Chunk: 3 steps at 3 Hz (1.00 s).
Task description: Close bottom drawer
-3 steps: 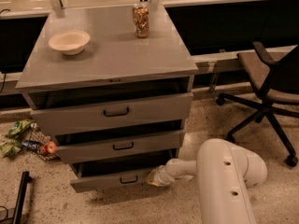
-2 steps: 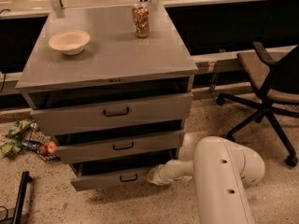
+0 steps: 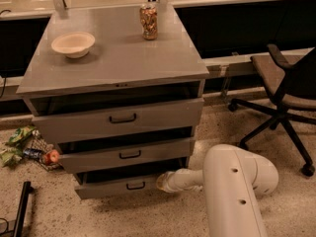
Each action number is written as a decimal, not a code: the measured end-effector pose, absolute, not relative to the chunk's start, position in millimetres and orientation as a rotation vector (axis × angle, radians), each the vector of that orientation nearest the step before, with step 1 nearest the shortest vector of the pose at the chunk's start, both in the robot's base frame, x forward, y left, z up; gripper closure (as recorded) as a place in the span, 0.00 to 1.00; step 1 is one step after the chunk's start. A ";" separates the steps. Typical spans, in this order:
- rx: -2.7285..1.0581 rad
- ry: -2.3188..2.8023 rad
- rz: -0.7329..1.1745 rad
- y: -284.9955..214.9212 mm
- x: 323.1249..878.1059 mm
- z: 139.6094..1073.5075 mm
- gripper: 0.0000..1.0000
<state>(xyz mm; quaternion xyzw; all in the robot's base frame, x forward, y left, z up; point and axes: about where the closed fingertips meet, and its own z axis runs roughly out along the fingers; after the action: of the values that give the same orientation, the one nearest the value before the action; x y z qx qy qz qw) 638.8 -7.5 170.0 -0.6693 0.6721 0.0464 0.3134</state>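
The bottom drawer [image 3: 118,186] is the lowest of three grey drawers in the cabinet. It stands pulled out a little, with a dark gap above its narrow front and a small black bar handle [image 3: 135,185] at centre. My gripper [image 3: 161,181] is at the end of the white arm [image 3: 232,186], low down, against the right end of the bottom drawer's front. The middle drawer [image 3: 126,154] and top drawer [image 3: 121,118] also stand slightly open.
A white bowl [image 3: 73,44] and a can [image 3: 148,20] sit on the cabinet top [image 3: 118,58]. An office chair [image 3: 284,98] stands at the right. Litter and a small basket [image 3: 29,149] lie on the floor at the left. A black object [image 3: 19,211] lies at the bottom left.
The gripper has shifted slightly toward the cabinet with the bottom drawer's front. The drawer looks pushed in a little.
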 end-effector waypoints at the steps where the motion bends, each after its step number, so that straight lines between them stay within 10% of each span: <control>1: -1.761 1.756 0.101 -9.9 650.8 168.0 1.00; 3: -1.756 1.750 0.058 -20.0 677.3 162.0 1.00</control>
<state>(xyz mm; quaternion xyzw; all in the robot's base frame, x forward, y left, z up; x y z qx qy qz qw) 677.3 -20.0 162.0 -0.6696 0.6675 0.0219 0.3250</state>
